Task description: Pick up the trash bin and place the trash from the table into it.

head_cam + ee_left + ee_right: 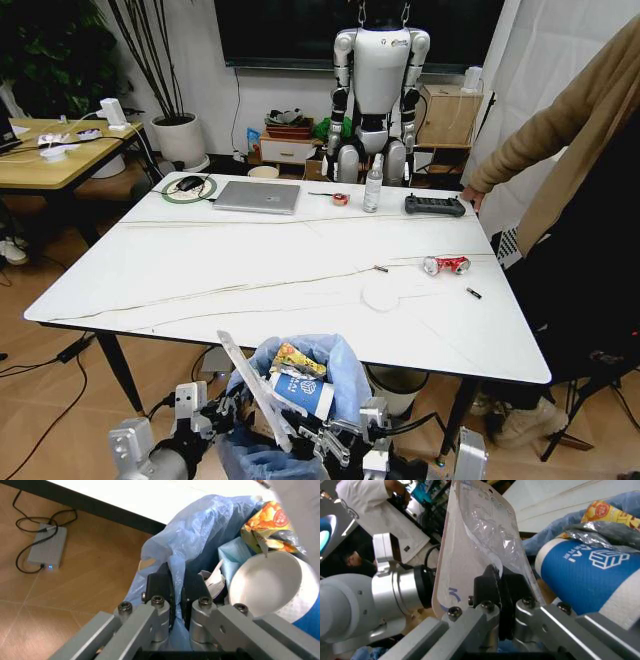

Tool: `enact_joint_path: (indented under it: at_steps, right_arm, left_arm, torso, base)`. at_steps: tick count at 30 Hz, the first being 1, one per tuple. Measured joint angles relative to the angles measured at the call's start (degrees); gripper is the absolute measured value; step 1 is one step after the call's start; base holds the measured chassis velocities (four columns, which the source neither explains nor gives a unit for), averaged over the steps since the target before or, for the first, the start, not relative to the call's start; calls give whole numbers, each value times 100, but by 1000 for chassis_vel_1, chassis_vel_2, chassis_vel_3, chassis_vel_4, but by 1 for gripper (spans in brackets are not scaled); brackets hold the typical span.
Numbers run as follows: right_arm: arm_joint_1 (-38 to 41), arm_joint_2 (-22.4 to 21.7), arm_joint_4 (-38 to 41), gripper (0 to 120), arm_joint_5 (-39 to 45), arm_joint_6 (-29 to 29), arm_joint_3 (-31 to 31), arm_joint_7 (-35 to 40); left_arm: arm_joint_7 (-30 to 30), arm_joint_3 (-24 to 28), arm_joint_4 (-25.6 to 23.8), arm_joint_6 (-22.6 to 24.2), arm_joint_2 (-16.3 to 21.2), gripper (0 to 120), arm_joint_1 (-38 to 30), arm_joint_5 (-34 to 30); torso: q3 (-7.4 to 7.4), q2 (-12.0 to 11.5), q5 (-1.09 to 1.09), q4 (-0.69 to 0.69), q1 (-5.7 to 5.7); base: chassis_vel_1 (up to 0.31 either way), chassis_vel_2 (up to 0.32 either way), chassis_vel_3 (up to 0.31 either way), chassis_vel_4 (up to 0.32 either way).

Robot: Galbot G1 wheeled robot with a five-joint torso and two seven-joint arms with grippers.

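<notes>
- Your left gripper (178, 592) has its jaws pinched together on the blue liner at the rim of the trash bin (300, 400), holding the bin up just off the near edge of the counter (250, 260), below the counter top.
- Your right gripper (501, 588) has its jaws clamped on the lower end of the clear packet (480, 547). The packet's long axis runs up and away from the jaws, standing as a tall slanted strip (255, 385) right at the bin's mouth, between the two arms.
- The relation that matters: the packet sits over the near-left part of the opening, and most of its length still pokes above the liner. I'd judge it needs tipping lengthwise toward the bin's centre before release, or it may lean out over the rim.
- Already inside: the blue paper cup (305, 393) and yellow snack wrapper (298, 358), crowding the far side.
- Left on the counter, on your right side: the white round lid (381, 295) and, farther right, the crushed can (446, 265). The right arm is the nearer one.
</notes>
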Motion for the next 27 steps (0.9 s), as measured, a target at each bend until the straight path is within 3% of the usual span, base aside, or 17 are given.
enact_joint_path:
  at_steps: [27]
  right_arm:
    - [-546,-41,66,0,-567,-46,30,79]
  left_arm:
    - [-2,16,-147,7,-78,0,117,128]
  torso:
    - [0,0,0,0,0]
  base:
    - [0,0,0,0]
